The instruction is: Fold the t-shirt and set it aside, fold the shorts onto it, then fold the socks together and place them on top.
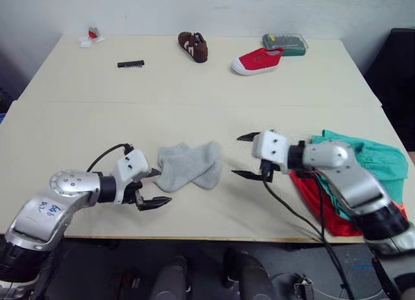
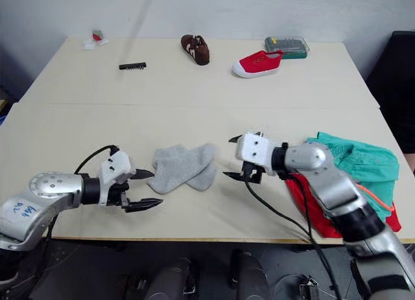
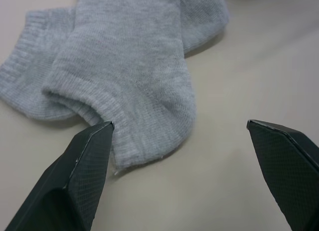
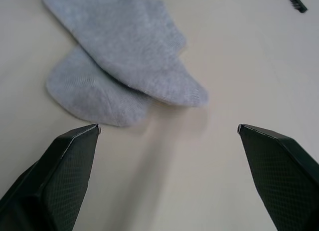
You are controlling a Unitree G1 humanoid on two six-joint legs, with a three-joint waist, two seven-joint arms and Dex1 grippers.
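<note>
Table stock, both of my grippers empty with fingers spread wide.
I count two grey socks (image 1: 189,165) overlapped near the front edge, between my left gripper (image 1: 154,187) and right gripper (image 1: 248,156); one teal shorts (image 1: 369,156) on one red t-shirt (image 1: 327,212) at the right; two shoes, brown shoe (image 1: 193,46) and red shoe (image 1: 257,61); one green case (image 1: 285,43); one black comb (image 1: 130,64). Blue scrawl on my left arm, unreadable.

Soft ribbed-knit grey socks (image 3: 134,76) lie on a smooth matt table (image 1: 194,92); claw fingers (image 4: 65,176) look textured black.
</note>
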